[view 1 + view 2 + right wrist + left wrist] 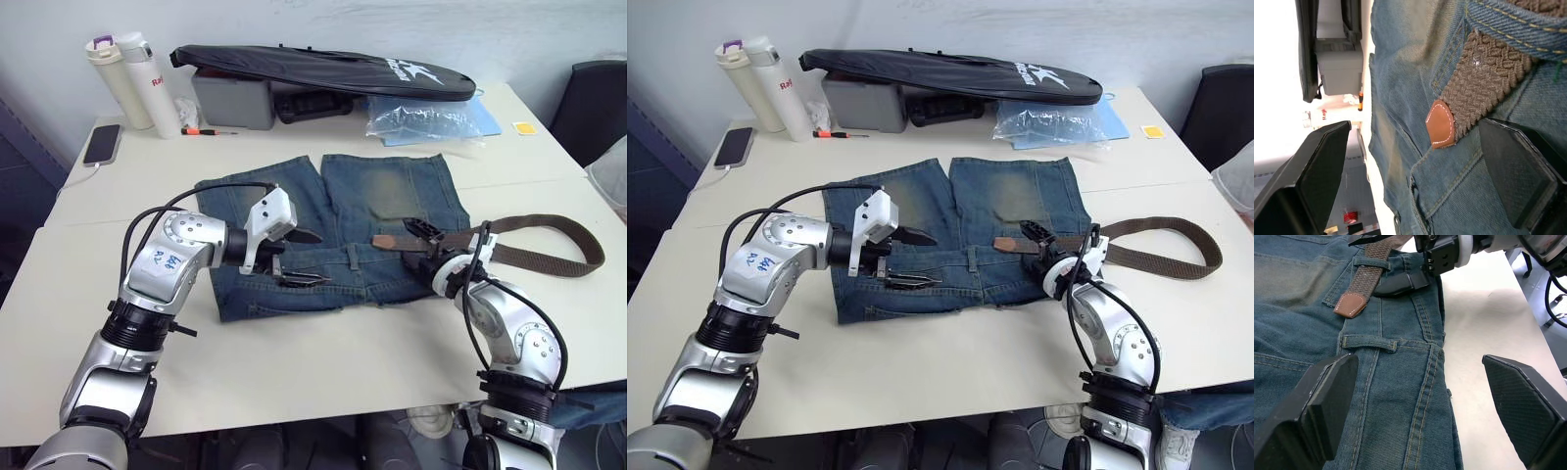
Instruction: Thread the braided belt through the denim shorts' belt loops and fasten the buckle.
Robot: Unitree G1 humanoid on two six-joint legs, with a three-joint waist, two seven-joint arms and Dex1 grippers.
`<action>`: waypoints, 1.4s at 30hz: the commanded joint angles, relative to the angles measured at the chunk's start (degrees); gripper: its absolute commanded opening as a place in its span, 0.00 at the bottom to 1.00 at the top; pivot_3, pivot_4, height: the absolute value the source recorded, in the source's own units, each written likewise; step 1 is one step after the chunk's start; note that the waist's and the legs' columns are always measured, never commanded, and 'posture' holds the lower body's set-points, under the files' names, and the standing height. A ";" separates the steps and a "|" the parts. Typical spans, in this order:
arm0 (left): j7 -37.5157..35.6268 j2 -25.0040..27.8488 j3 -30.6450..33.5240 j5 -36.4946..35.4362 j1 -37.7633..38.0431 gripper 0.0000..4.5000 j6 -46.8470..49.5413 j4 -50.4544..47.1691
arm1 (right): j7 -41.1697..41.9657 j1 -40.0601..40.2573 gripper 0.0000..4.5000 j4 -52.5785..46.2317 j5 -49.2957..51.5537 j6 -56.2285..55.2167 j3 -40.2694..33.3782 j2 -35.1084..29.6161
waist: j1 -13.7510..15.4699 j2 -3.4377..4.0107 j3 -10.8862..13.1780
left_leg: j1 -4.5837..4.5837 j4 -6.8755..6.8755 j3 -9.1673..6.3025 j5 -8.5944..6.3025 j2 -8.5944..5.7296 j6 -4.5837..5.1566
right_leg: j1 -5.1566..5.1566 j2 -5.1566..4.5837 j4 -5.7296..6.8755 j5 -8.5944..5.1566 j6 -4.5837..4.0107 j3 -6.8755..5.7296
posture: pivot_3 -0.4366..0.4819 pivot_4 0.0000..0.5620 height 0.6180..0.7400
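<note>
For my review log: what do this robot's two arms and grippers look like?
Both arms are silver-grey metal with rounded joint housings, black collars and loose black cables looping alongside. The left arm's upper housing bears blue handwritten marks. Each wrist has a white block. The left gripper and right gripper each have two black, wedge-shaped fingers with textured pads.

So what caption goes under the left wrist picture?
Braided belt tip poking through one belt loop on denim shorts, left gripper open.

Braided belt (534,257) tip through one belt loop (1373,263) on flat denim shorts (333,196)
</note>
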 commanded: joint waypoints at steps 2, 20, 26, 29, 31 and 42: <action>0.25 0.28 0.94 -0.51 -1.05 1.00 -0.39 -1.28 | -2.66 0.42 0.99 3.16 -4.83 -5.84 -0.65 2.44 | 0.01 -0.21 -0.13 | 0.02 0.01 -0.01 0.00 0.00 0.00 | 0.02 0.00 0.00 0.00 0.00 0.00 | 0.48 0.27 1.00; 2.40 -0.38 1.10 -0.67 0.96 1.00 -0.95 -2.28 | -19.54 5.15 0.99 -6.23 -9.56 -20.68 -1.08 11.20 | 1.51 -0.50 -0.30 | 0.33 -0.10 -0.12 -0.04 0.02 -0.07 | 0.41 -0.06 -0.52 -0.11 -0.21 -0.06 | 0.48 0.27 1.00; 2.35 -0.19 1.12 -0.67 0.85 1.00 -1.08 -2.23 | -14.30 1.91 0.99 -2.14 -10.54 -23.13 -2.02 11.92 | 1.28 -0.79 -0.48 | 0.46 -0.09 -0.08 -0.04 0.03 -0.07 | 0.53 -0.06 -0.48 -0.57 -1.07 0.00 | 0.48 0.27 1.00; 2.44 -0.04 1.22 -0.79 1.03 1.00 -0.92 -2.57 | -13.63 1.61 0.99 -2.68 -10.30 -22.92 -1.56 12.72 | 1.25 -0.81 -0.49 | 0.62 -0.10 -0.07 -0.04 0.04 -0.07 | 0.62 -0.06 -0.44 -0.58 -1.11 0.02 | 0.48 0.27 1.00; 2.52 -0.14 1.19 -0.78 0.99 1.00 -0.94 -2.47 | -14.00 1.53 0.99 -2.26 -11.08 -23.29 -1.46 13.06 | 1.19 -0.82 -0.49 | 0.63 -0.10 -0.07 -0.04 0.06 -0.07 | 0.62 -0.05 -0.41 -0.58 -1.12 0.04 | 0.48 0.27 1.00; 3.22 -0.78 1.58 -1.18 0.94 1.00 -0.55 -2.59 | -7.93 1.80 0.99 -9.75 0.39 -9.45 3.98 7.03 | 0.53 -0.50 -0.15 | 0.63 -0.34 -0.07 -0.04 0.08 -0.07 | 0.41 -0.04 -0.44 -0.53 -1.04 0.29 | 0.48 0.27 1.00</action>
